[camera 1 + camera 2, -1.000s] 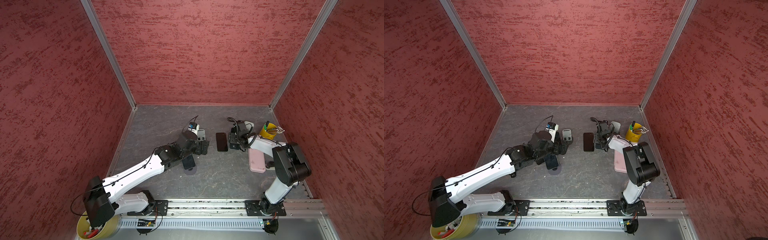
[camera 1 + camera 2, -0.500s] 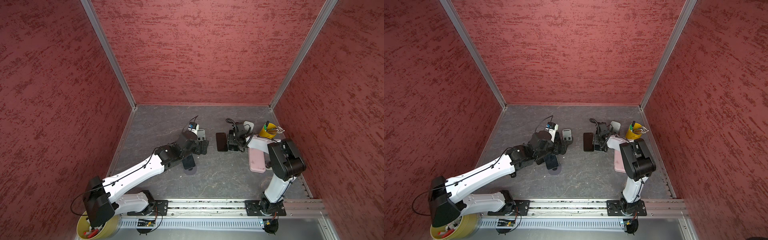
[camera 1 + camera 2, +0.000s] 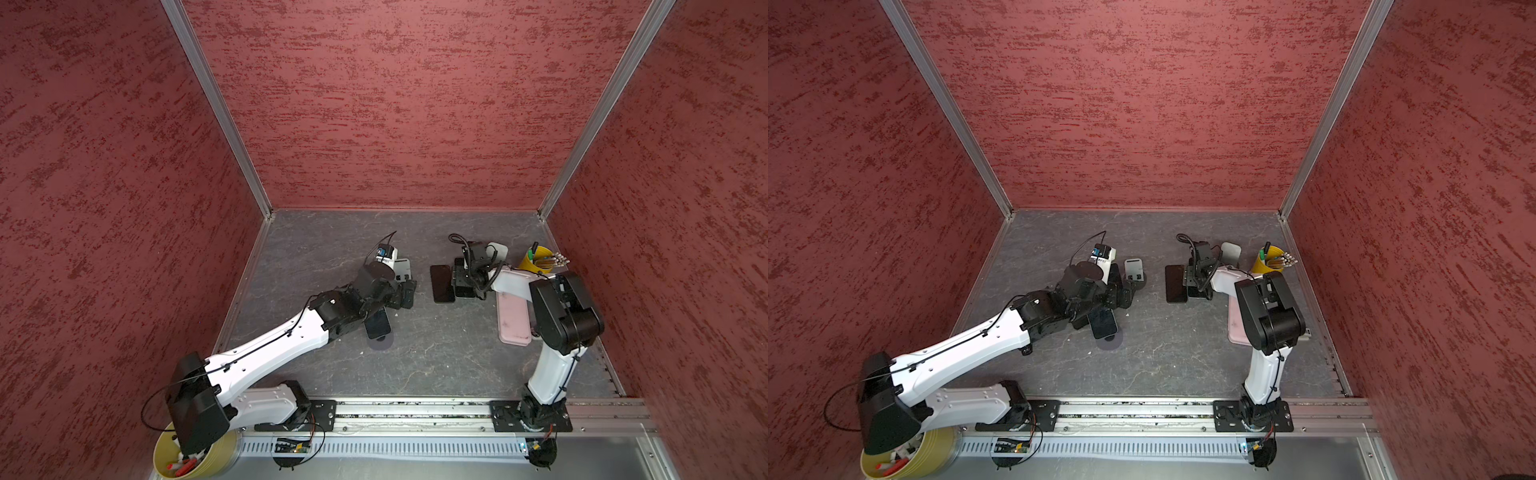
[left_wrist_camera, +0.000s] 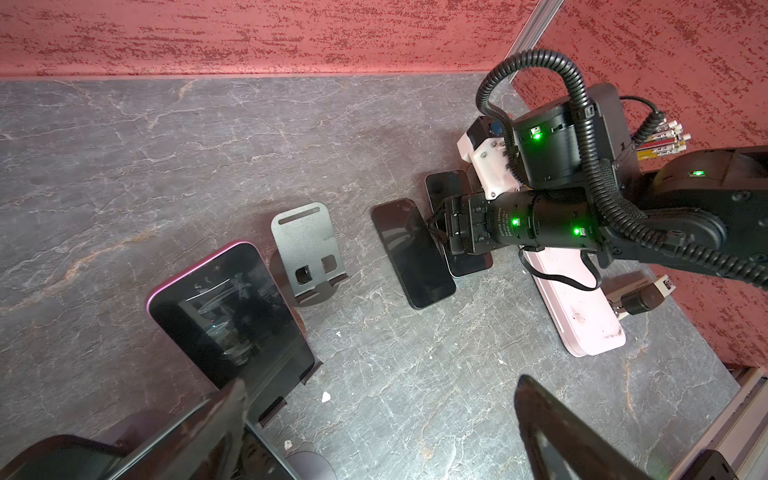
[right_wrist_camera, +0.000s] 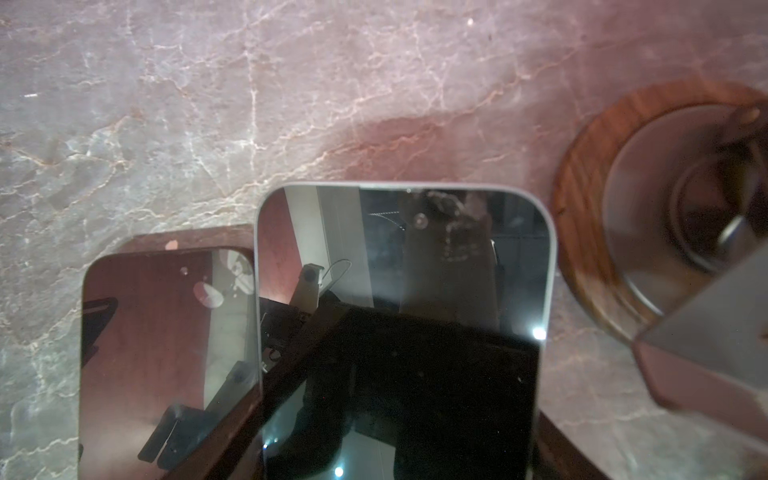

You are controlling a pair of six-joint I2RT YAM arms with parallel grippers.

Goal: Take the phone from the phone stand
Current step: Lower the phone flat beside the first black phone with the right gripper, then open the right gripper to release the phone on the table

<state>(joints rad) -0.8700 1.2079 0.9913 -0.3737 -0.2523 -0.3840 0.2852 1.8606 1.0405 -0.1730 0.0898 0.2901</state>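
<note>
You are holding the left hand (image 4: 382,449) wide apart near the phone (image 4: 232,307) in its phone stand (image 4: 291,386), while the right hand (image 4: 434,226), mostly open, is hovering over a flat phone (image 5: 403,249).

I see a glossy glass phone (image 4: 232,316), a matt grey metal empty stand (image 4: 305,245), and a smooth, stone-look table (image 4: 166,145).

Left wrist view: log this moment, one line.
left gripper jaws open | pink-edged phone on dark stand | grey stand empty | two phones flat by right gripper
</note>
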